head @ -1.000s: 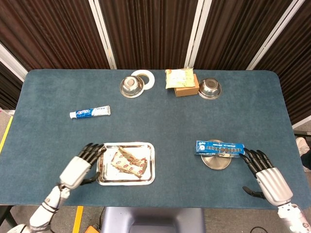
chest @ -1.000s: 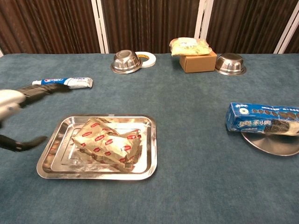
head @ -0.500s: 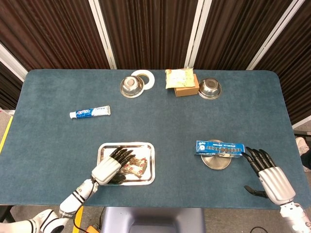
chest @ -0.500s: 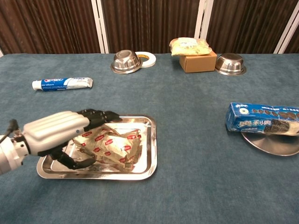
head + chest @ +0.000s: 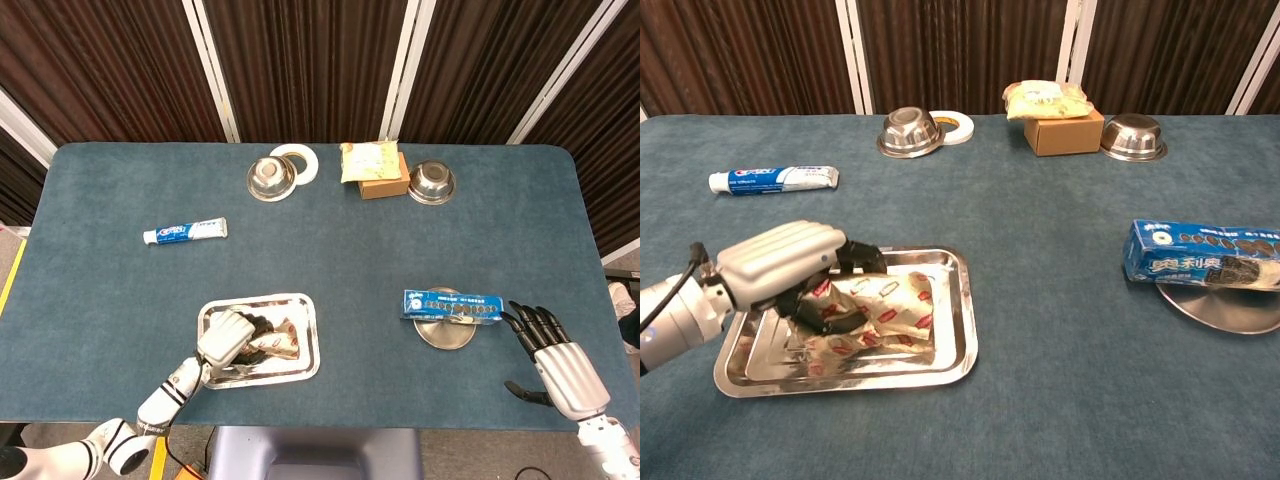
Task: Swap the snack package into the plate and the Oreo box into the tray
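Note:
The snack package [image 5: 277,343] [image 5: 878,310], tan with red labels, lies crumpled in the steel tray [image 5: 305,350] [image 5: 962,335] near the table's front edge. My left hand [image 5: 225,338] [image 5: 780,262] is over the tray's left half, fingers curled down, and grips the package's left end. The blue Oreo box [image 5: 452,304] [image 5: 1205,255] lies flat across the round steel plate [image 5: 446,335] [image 5: 1230,312] at the front right. Just right of the plate, my right hand [image 5: 553,358] is open with fingers spread, apart from the box; only the head view shows it.
A toothpaste tube [image 5: 185,232] [image 5: 773,179] lies at the left. Along the far edge stand a steel bowl [image 5: 270,178], a white tape roll [image 5: 296,160], a cardboard box [image 5: 382,186] with a yellow bag on it, and a second bowl [image 5: 432,182].
My left hand came in from the tray's left, went over it and closed its fingers on the snack package, crumpling it and nudging the tray. My right hand stayed still beside the Oreo box.

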{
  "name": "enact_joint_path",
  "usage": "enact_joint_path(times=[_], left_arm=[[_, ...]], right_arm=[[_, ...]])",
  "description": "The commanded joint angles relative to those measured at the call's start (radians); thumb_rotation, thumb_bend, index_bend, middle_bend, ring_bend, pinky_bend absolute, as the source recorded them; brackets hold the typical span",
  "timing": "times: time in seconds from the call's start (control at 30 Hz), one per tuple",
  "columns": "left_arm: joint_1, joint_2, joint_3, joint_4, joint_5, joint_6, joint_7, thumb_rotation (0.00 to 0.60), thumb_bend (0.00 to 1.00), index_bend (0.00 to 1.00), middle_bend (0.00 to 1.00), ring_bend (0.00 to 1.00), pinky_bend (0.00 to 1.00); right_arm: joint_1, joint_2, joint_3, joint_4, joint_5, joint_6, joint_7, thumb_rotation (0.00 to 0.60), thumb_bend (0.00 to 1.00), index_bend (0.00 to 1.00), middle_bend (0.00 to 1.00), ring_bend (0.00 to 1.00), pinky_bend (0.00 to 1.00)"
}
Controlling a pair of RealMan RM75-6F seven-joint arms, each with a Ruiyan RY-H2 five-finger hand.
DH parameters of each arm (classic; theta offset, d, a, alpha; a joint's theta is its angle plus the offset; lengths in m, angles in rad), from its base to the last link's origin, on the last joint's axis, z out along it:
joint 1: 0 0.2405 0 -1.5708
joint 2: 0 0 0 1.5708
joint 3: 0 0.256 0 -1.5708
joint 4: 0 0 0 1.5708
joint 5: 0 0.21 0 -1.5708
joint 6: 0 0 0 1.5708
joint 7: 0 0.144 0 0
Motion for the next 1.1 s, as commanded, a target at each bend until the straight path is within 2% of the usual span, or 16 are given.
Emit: enact_joint_path(times=[0.03,0.23,0.33,0.47,0.6,0.67,0.73,0.8,0.83,0.9,0.93,1.0,1.1], left_arm=[[-0.033,-0.036,-0.025,0.065,0.025,0.075,-0.056,0.6,0.41,0.74,0.74,0.66,0.82],[-0.143,-0.061,-0.102,0.126,0.017,0.051,-0.109,0.6,0.41,0.74,0.74,0.66,0.82],[-0.232,-0.103,-0.149,0.214,0.008,0.012,-0.158,0.6,0.41,0.74,0.73,0.66,0.82],[-0.365,-0.206,-0.192,0.435,-0.017,-0.064,-0.265,0.6,0.42,0.74,0.73,0.66,0.81],[-0.471,-0.314,-0.19,0.67,-0.023,-0.117,-0.363,0.6,0.42,0.73,0.73,0.66,0.8],[-0.505,-0.359,-0.173,0.765,-0.021,-0.14,-0.417,0.6,0.42,0.7,0.69,0.63,0.77],[-0.519,-0.39,-0.153,0.828,-0.016,-0.146,-0.444,0.6,0.41,0.57,0.59,0.54,0.68],[-0.525,-0.412,-0.127,0.878,-0.01,-0.163,-0.469,0.6,0.4,0.3,0.36,0.33,0.49],[-0.527,-0.417,-0.118,0.892,-0.009,-0.174,-0.477,0.6,0.39,0.13,0.2,0.19,0.35],[-0.531,-0.425,-0.11,0.914,-0.019,-0.2,-0.498,0.6,0.38,0.01,0.05,0.04,0.19],[-0.531,-0.426,-0.111,0.919,-0.026,-0.21,-0.508,0.6,0.37,0.0,0.01,0.01,0.12],[-0.533,-0.426,-0.116,0.924,-0.046,-0.224,-0.535,0.6,0.35,0.0,0.0,0.0,0.06],[-0.532,-0.42,-0.113,0.929,-0.062,-0.224,-0.561,0.6,0.33,0.0,0.0,0.0,0.04]], right_arm=[[0.001,0.002,0.0,-0.001,0.002,-0.004,0.003,0.6,0.26,0.0,0.0,0.0,0.0],[0.005,0.004,0.003,-0.001,0.012,-0.015,0.009,0.6,0.26,0.0,0.0,0.0,0.0],[0.01,0.002,0.007,0.0,0.024,-0.027,0.01,0.6,0.26,0.0,0.0,0.0,0.0],[0.02,-0.001,0.015,0.005,0.05,-0.055,0.011,0.6,0.26,0.0,0.0,0.0,0.0],[0.029,-0.003,0.023,0.009,0.074,-0.079,0.016,0.6,0.26,0.0,0.0,0.0,0.0],[0.035,-0.004,0.028,0.013,0.087,-0.091,0.02,0.6,0.26,0.0,0.0,0.0,0.0],[0.04,-0.006,0.032,0.016,0.099,-0.103,0.022,0.6,0.26,0.0,0.0,0.0,0.0],[0.045,-0.009,0.035,0.02,0.109,-0.116,0.023,0.6,0.26,0.0,0.0,0.0,0.0],[0.047,-0.01,0.036,0.021,0.111,-0.121,0.023,0.6,0.26,0.0,0.0,0.0,0.0],[0.05,-0.011,0.034,0.022,0.111,-0.127,0.022,0.6,0.26,0.0,0.0,0.0,0.0],[0.05,-0.011,0.033,0.022,0.11,-0.128,0.022,0.6,0.26,0.0,0.0,0.0,0.0],[0.049,-0.009,0.032,0.019,0.105,-0.123,0.021,0.6,0.26,0.0,0.0,0.0,0.0],[0.045,-0.007,0.03,0.015,0.097,-0.111,0.021,0.6,0.26,0.0,0.0,0.0,0.0]])
